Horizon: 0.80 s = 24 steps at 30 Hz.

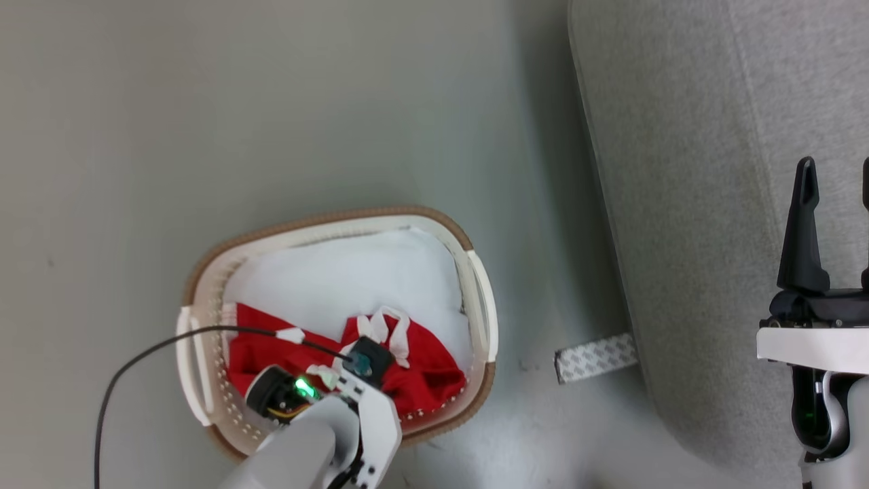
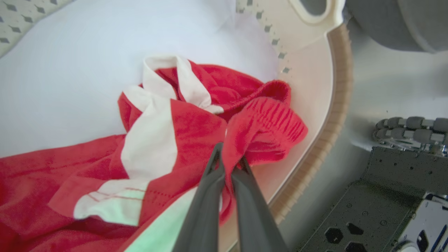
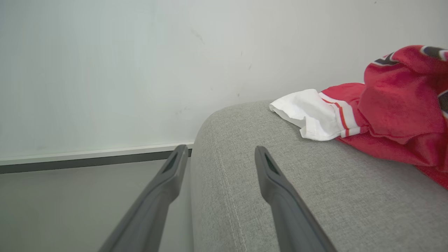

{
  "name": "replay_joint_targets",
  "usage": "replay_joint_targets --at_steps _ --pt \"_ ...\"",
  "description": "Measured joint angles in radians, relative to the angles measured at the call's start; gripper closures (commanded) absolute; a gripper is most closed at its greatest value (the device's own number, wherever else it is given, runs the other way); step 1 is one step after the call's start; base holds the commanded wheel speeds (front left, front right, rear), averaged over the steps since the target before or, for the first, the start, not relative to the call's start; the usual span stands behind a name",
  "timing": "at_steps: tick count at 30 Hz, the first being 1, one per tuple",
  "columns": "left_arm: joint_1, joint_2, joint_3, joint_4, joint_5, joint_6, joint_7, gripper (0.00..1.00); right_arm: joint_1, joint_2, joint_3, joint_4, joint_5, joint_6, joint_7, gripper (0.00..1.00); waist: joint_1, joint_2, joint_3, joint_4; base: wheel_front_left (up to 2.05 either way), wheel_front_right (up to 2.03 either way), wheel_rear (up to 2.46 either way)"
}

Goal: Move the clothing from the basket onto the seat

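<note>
The left end effector [image 2: 227, 154] is clenching the clothing [image 2: 185, 133] by the basket [image 2: 337, 105] rim; the seat [image 1: 679, 204] is lying rightward, beneath the released right end effector [image 3: 220, 148].

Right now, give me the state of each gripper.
Left gripper: closed, pinching the red clothing inside the basket.
Right gripper: open, holding nothing, at the seat edge.

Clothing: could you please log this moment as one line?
left gripper: shut on clothing in basket | right gripper: open above seat | stage: grasp
</note>
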Motion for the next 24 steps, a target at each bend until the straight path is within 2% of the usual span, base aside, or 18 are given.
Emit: replay_joint_targets --at_steps 3,10,15,24 --pt "-0.008 -0.002 0.025 -0.017 -0.051 0.0 -0.052 1.0 0.015 0.0 -0.007 0.012 -0.004 0.0 0.0 0.0 0.0 0.0 -0.049 0.011 0.0 0.0 0.0" --pt "-0.008 -0.007 0.048 -0.044 -0.088 0.002 -0.133 1.0 0.085 0.0 -0.029 0.052 -0.031 0.0 0.0 0.0 -0.0001 0.0 -0.184 0.043 0.0 0.0 0.0" --pt "-0.009 -0.013 0.089 -0.087 -0.122 0.037 -0.191 1.0 0.161 0.001 -0.034 0.082 -0.052 0.0 0.0 0.0 -0.0002 0.0 -0.317 0.077 0.0 0.0 0.0" --pt "-0.005 -0.003 0.157 -0.239 -0.174 0.1 -0.228 1.0 0.29 0.0 -0.037 0.127 -0.075 0.0 0.0 0.0 -0.0005 0.0 -0.548 0.148 0.0 0.0 0.0"
